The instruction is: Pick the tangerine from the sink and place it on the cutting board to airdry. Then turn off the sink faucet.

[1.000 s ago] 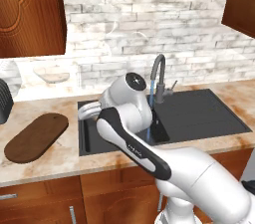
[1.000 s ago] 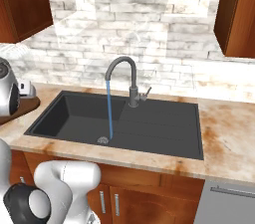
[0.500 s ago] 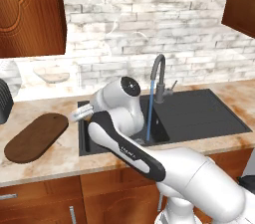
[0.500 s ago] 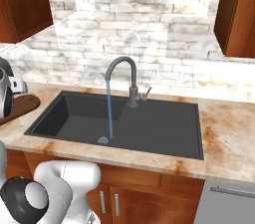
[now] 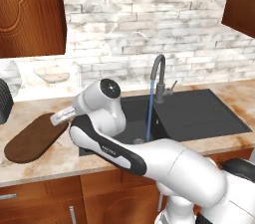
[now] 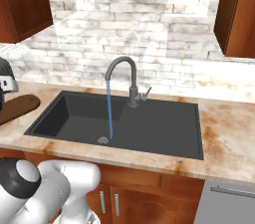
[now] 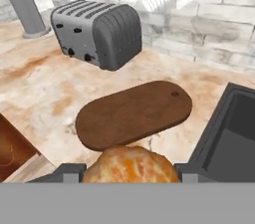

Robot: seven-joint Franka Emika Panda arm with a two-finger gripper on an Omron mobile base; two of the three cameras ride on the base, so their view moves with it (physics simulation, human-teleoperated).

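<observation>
One tangerine (image 7: 130, 164), one cutting board (image 7: 133, 113), one sink (image 6: 149, 123), one faucet (image 6: 130, 81) and one toaster (image 7: 97, 31) are visible. In the hand view the gripper (image 7: 130, 170) is clamped on the tangerine, which sits between its two dark fingertips (image 7: 67, 172) just above the counter (image 7: 40, 93), near the board's closest edge. The fruit's lower half is hidden by the gripper body. A blue stream runs from the faucet to the drain (image 6: 102, 140). A grey post (image 7: 22, 4) behind the toaster is cut off at the top.

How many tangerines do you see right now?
1. The tangerine sits between the gripper's fingertips in the hand view, short of the cutting board. The arm hides part of the sink.
</observation>
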